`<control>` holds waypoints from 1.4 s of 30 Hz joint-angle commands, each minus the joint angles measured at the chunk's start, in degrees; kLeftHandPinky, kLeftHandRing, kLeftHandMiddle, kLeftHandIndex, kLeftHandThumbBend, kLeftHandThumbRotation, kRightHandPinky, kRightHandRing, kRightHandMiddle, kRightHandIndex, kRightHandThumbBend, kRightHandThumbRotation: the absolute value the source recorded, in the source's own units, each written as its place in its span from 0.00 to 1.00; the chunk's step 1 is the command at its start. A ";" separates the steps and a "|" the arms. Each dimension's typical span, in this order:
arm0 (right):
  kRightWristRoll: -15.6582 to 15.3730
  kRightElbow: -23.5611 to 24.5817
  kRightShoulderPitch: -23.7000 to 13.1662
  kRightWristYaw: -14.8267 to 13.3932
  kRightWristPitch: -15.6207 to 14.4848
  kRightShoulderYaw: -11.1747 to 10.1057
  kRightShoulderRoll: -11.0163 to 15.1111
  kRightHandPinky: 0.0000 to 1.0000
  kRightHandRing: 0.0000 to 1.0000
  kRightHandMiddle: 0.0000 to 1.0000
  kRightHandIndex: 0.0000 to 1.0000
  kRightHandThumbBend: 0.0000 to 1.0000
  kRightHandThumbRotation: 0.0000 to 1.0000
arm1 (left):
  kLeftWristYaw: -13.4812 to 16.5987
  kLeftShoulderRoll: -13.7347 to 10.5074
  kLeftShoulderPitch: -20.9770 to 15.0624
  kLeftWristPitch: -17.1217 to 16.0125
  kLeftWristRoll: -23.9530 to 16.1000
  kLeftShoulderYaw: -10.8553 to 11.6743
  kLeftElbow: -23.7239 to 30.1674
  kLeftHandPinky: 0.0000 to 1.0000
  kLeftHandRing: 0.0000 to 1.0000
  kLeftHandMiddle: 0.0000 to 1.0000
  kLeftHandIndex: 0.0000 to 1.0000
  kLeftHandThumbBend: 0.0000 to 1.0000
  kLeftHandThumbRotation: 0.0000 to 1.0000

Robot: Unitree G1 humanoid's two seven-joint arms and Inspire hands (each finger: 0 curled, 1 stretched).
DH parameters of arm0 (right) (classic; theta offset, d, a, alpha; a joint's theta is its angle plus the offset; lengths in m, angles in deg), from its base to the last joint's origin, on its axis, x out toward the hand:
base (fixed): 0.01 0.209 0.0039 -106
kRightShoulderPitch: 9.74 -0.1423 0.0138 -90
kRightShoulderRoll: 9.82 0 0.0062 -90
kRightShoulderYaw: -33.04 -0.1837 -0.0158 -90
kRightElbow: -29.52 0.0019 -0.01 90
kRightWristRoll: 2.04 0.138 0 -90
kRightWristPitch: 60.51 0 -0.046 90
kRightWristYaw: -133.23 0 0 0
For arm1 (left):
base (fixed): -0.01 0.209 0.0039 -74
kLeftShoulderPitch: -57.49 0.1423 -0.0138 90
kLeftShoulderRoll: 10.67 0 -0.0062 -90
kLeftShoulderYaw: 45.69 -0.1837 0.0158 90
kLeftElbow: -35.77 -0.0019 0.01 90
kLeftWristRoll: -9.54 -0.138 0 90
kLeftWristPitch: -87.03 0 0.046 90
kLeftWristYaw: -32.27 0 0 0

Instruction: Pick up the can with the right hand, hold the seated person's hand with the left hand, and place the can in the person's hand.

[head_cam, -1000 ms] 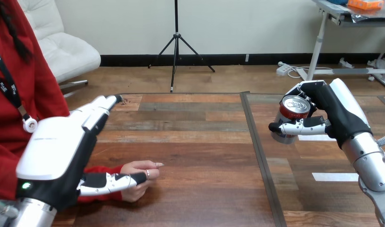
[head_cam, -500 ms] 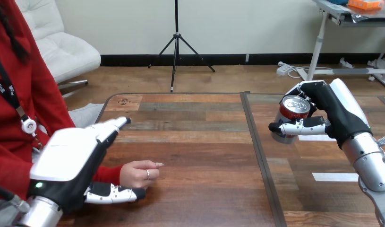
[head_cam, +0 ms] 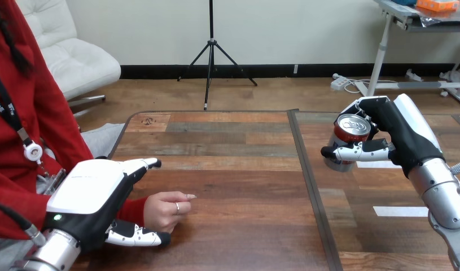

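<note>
Right hand (head_cam: 407, 132) is up over the right part of the table (head_cam: 233, 169), fingers wrapped round the far side of the can (head_cam: 348, 139) and thumb laid across its near side, so a full clasp. Can is red with a silver top, roughly upright, top tipped a little toward the camera; can't tell whether its base clears the wood. It is right of the dark seam (head_cam: 310, 186) that runs down the tabletop, with two white tape strips (head_cam: 399, 210) on the wood near and below it. Can is well apart from the person's hand (head_cam: 165, 210), which rests on the table at the left side, fingers loosely curled, holding nothing. Left hand (head_cam: 95, 195) is at lower left, back shell up, fingers straight and pointing out across the table, thumb stretched out on the near side. The person's red sleeve (head_cam: 132, 209) and wrist lie between that thumb and the fingers. Nothing is curled round the wrist, and contact can't be told.
</note>
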 commanded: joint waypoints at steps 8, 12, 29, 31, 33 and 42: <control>1.18 1.32 -4.43 -0.27 0.42 -1.00 0.18 0.35 0.38 0.42 0.45 0.75 0.00 | -1.37 -2.92 -6.59 2.59 -0.90 -2.78 -2.72 0.77 0.82 0.85 0.84 1.00 0.34; 1.12 1.57 -4.34 -0.35 0.24 -1.00 0.19 0.34 0.37 0.41 0.45 0.75 0.00 | -1.34 -3.38 -7.38 3.19 -1.50 -3.60 -3.59 0.77 0.82 0.85 0.84 1.00 0.34; 1.50 2.70 -3.92 0.10 -0.75 -1.24 0.30 0.33 0.38 0.42 0.45 0.74 0.00 | 0.96 -3.71 -10.75 5.10 -3.53 -6.66 -8.76 0.76 0.81 0.84 0.83 1.00 0.35; 1.58 2.62 -3.93 0.15 -0.70 -1.26 0.32 0.34 0.38 0.42 0.45 0.74 0.00 | 0.87 -3.76 -11.21 5.66 -4.03 -7.13 -9.27 0.76 0.81 0.85 0.83 1.00 0.36; 1.57 2.52 -3.96 0.13 -0.63 -1.24 0.34 0.34 0.38 0.42 0.45 0.74 0.00 | 0.80 -3.79 -11.55 6.04 -4.33 -7.48 -9.61 0.76 0.81 0.85 0.83 1.00 0.36; 1.08 2.00 -4.00 -0.38 1.28 -1.02 0.62 0.33 0.37 0.41 0.45 0.74 0.00 | 0.12 -3.96 -13.14 7.87 -5.09 -9.25 -11.30 0.77 0.83 0.86 0.85 1.00 0.36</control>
